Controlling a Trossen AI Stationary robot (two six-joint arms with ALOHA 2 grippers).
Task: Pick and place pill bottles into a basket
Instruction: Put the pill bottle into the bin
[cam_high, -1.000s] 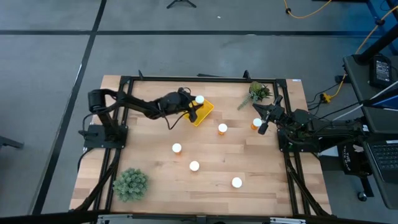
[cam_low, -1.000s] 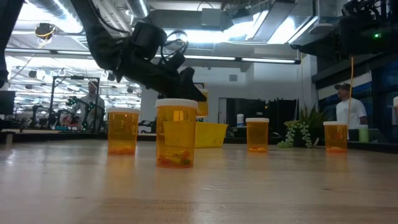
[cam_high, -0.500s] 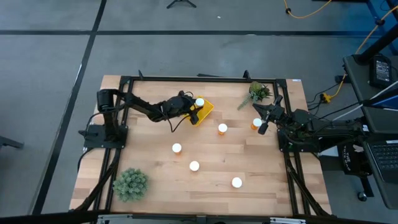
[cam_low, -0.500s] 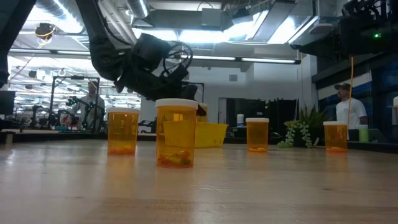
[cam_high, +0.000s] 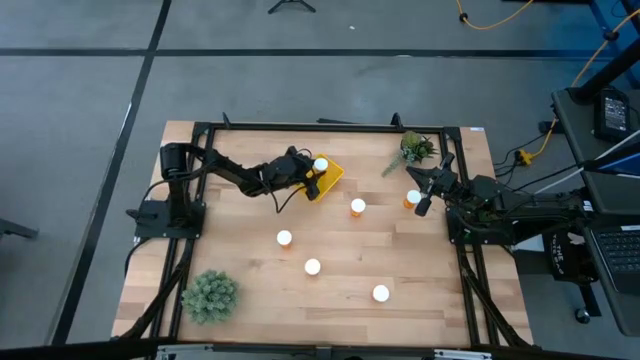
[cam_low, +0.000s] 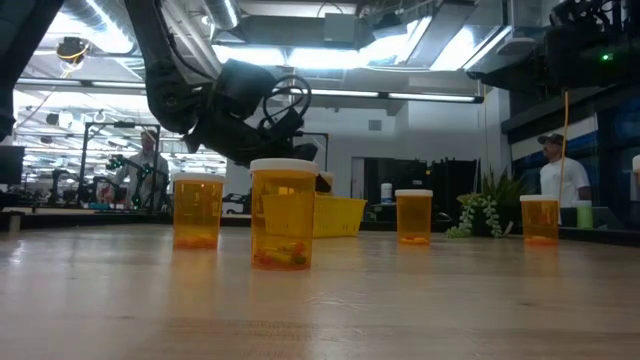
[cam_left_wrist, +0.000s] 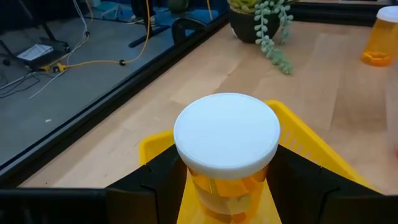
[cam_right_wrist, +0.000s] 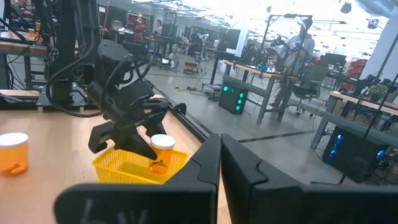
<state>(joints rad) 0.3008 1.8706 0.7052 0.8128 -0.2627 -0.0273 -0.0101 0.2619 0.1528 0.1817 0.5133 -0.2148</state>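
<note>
My left gripper (cam_high: 312, 176) is shut on a pill bottle (cam_high: 320, 164), orange with a white cap, held upright just over the yellow basket (cam_high: 332, 181). In the left wrist view the bottle (cam_left_wrist: 227, 137) sits between my fingers (cam_left_wrist: 158, 183) with the basket (cam_left_wrist: 311, 152) around and below it; its base is hidden. Several more pill bottles stand on the table, among them one (cam_high: 358, 206) near the basket, one (cam_high: 284, 238) mid-table and one (cam_high: 413, 198) beside my right gripper (cam_high: 421, 206), which is shut and holds nothing (cam_right_wrist: 221, 163).
A green plant (cam_high: 210, 295) stands at the front left corner and another (cam_high: 415, 150) at the back right. Two more bottles (cam_high: 312, 266) (cam_high: 380, 293) stand toward the front. A person (cam_low: 562, 180) stands in the room beyond the table.
My left gripper has come down a little with the bottle, closer to the basket. The right arm and the other bottles have not moved.
</note>
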